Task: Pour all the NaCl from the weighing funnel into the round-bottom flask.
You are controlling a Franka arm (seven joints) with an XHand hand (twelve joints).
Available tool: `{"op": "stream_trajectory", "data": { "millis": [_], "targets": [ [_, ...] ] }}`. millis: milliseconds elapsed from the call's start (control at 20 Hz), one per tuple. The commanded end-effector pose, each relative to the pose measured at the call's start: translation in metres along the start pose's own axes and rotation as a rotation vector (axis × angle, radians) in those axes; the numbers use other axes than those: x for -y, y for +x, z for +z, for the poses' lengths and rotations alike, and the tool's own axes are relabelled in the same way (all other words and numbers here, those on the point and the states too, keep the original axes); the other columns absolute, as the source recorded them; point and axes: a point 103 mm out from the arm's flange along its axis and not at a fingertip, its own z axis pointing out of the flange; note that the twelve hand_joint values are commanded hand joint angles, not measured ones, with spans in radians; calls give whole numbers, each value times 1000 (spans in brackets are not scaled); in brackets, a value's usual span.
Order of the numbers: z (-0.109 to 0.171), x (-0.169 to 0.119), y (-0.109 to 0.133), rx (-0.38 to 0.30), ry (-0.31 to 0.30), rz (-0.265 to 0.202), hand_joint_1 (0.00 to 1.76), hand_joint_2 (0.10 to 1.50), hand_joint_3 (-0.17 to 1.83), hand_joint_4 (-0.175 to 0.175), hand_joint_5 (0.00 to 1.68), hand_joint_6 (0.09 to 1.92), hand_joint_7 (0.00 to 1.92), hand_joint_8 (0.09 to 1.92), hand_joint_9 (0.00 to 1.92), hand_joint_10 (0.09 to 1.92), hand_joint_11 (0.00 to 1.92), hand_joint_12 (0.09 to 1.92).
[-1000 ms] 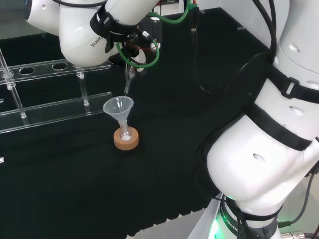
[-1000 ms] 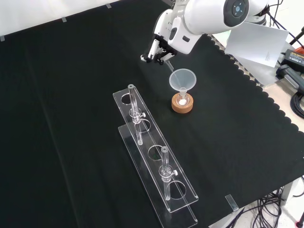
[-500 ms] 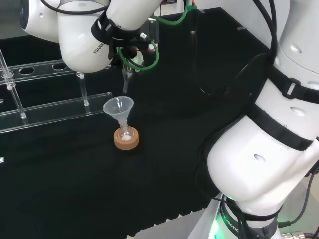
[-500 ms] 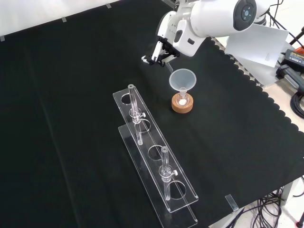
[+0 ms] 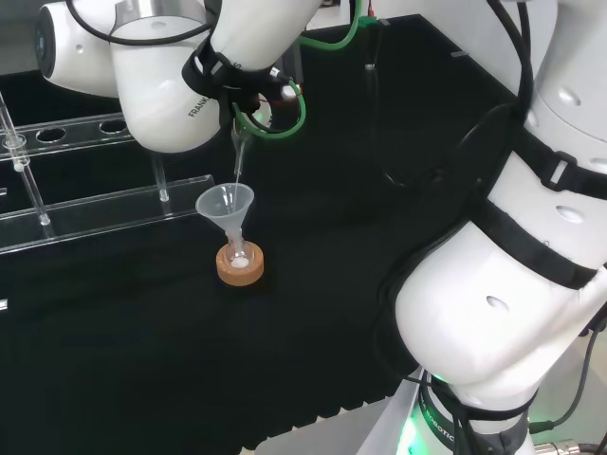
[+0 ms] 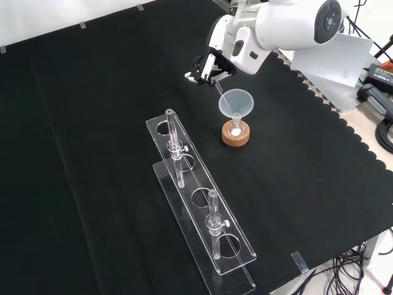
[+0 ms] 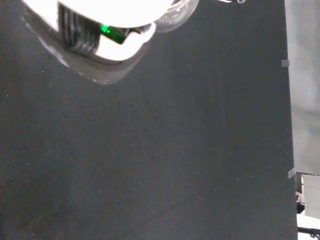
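Front view, from near to far: clear rack [image 6: 202,212] with two upright glass tubes lying long on the black tabletop [image 6: 92,153]; beyond it, cork ring [image 6: 236,133] carrying the round-bottom flask [image 6: 235,129], with some white powder visible at its bottom. Clear plastic funnel [image 6: 236,102] seated in the flask neck, mouth up. Just behind and above the funnel, the hand [image 6: 206,66], fingers curled and pinching the weighing funnel [image 6: 222,93], a thin clear piece, hard to see here.

Head view: same cork ring [image 5: 239,264] and funnel [image 5: 226,204] in the middle of the cloth. Directly above the funnel mouth, weighing funnel [image 5: 237,163] hanging steeply, narrow tip down and reaching the funnel rim on its far side. Upper end held in the hand [image 5: 248,95], partly hidden under the white arm link [image 5: 161,90]. Cannot tell if any powder is inside the weighing funnel.
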Motion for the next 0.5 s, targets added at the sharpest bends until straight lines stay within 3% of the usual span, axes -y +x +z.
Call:
{"op": "stream_trajectory", "data": {
  "millis": [50,500],
  "targets": [
    [-2,-1,-1,15,-5,5,1109,801,318,175,1373,359,1631,111,999,229,0,1545],
    [-11,-2,8,43,-41,-13,1109,799,323,175,1370,366,1632,111,1001,229,0,1543]
  ]
}}
